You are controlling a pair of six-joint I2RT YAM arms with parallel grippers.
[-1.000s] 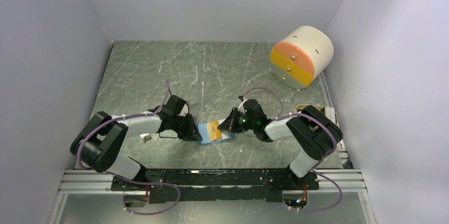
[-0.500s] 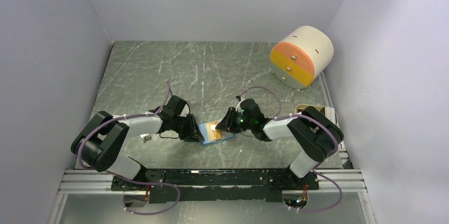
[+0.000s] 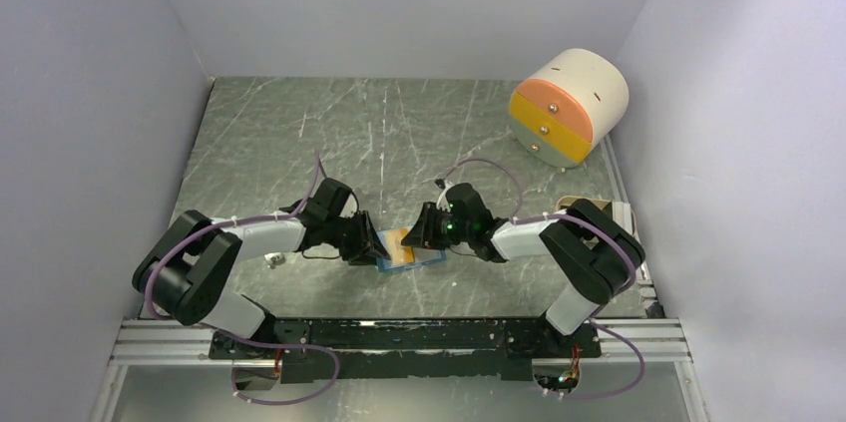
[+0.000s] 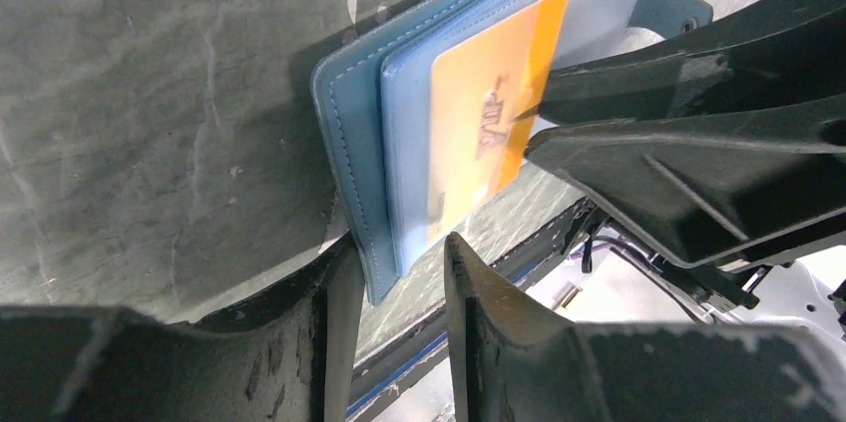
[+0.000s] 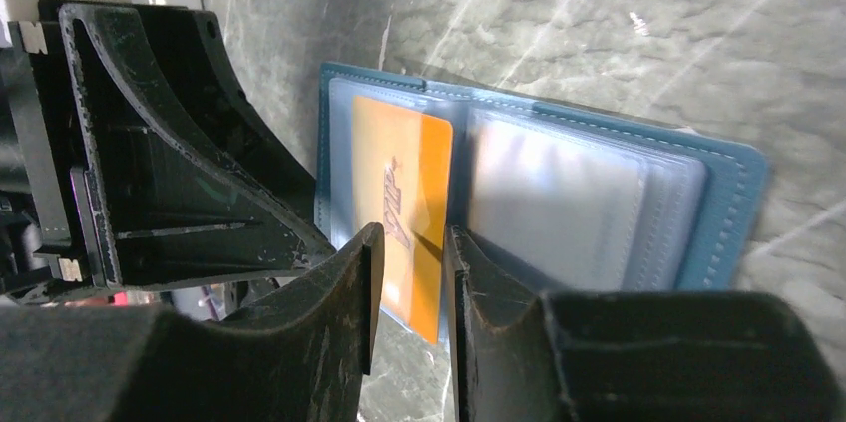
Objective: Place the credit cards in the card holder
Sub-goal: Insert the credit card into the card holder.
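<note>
The right hand point(image 5: 411, 237), narrowly parted, is straddling the card point(image 5: 399, 173) — the holder point(image 5: 738, 193) pocket is lying at its nine o'clock, the left hand point(image 4: 397, 247) likewise parted.

Marbled grey table point(image 3: 299, 133), my overhead view. Lying on it: open blue card holder point(image 3: 429, 255) at 6 o'clock; cream drum point(image 3: 574, 103) at 2; small white clip point(image 3: 274, 260) at 8; tan tray point(image 3: 567, 205) at 3, partly hidden.
</note>
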